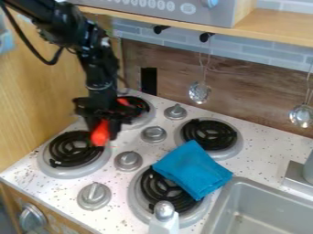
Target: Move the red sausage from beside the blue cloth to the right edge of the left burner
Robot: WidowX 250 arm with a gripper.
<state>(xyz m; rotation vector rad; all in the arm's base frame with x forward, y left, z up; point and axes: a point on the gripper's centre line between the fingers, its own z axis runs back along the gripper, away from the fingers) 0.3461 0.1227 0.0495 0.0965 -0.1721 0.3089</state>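
One orange object [99, 134] is clasped by the gripper [103, 130], its two fingers closed around it, near four burners [76, 148], four countertop knobs [127, 161] and one blue cloth [193, 169].

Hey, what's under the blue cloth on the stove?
The blue cloth lies partly over the nearest burner; some black coil shows beside it. Its far edge overlaps the burner behind. Anything fully covered can't be seen.

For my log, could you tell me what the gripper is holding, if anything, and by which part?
The gripper appears to hold a red-orange object mid-length.
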